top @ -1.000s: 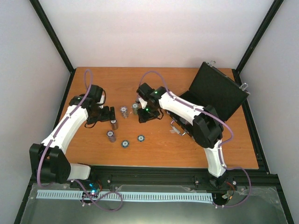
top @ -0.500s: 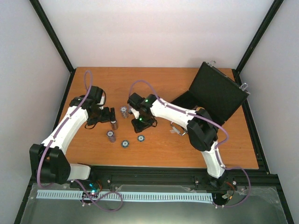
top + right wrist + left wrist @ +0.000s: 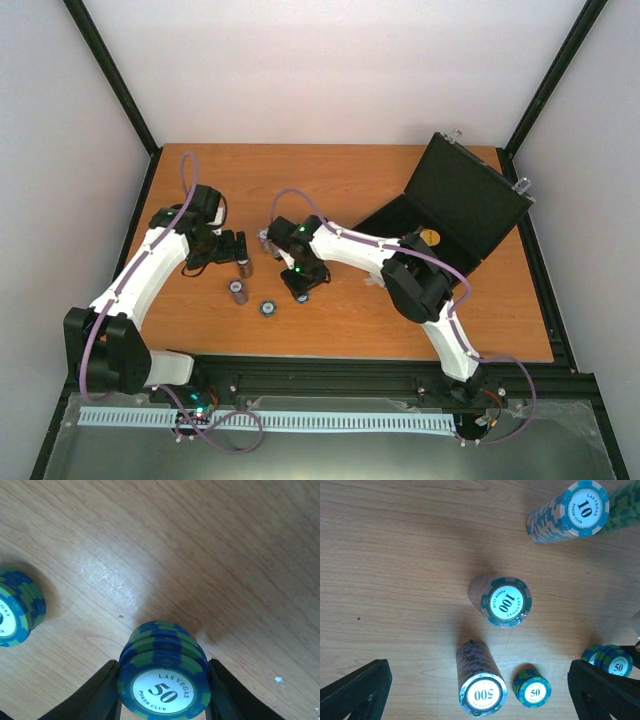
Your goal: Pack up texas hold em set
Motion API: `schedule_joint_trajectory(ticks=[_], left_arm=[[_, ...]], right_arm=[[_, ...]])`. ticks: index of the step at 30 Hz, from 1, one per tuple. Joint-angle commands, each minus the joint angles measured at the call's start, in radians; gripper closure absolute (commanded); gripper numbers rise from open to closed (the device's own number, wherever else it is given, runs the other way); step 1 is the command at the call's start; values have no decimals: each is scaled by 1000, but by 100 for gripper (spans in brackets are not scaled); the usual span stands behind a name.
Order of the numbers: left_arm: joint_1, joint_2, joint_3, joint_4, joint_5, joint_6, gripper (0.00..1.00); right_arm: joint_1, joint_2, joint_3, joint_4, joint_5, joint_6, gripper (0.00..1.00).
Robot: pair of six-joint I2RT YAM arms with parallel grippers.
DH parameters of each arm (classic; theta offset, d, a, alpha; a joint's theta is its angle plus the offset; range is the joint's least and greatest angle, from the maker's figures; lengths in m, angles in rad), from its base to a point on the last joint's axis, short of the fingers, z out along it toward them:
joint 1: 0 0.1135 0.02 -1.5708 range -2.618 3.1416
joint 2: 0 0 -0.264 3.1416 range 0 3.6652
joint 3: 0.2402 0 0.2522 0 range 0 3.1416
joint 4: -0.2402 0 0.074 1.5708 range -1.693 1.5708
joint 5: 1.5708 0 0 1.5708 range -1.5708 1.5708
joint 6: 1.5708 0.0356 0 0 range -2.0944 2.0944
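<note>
- The black case (image 3: 470, 195) lies open at the upper right of the top view — long axis diagonal, upper left to lower right, lid raised towards the far right corner
- The right gripper (image 3: 163, 692) clasps a short upright stack of 50 chips (image 3: 163, 680), a finger pressed to each side
- The left gripper (image 3: 238, 252) is spread wide above the 100 stack (image 3: 502, 601) and 500 stack (image 3: 480, 695), touching neither
- Orange-brown wooden tabletop (image 3: 350, 170), white walls (image 3: 330, 70), black frame posts (image 3: 115, 75)
</note>
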Motion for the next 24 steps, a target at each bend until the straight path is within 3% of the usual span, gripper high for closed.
schedule_joint_trajectory(ticks=[1,20,24], left_arm=[[-4,10,0,0,-11,14,1],[-4,18,-9,8,-6,28,0],[-4,19,-9,9,-6,29,0]], right_arm=[[11,19,-2,-13,22,-5,88],[31,85,6,-20,42,-3,83],[31,85,9,-21,50,-2,75]])
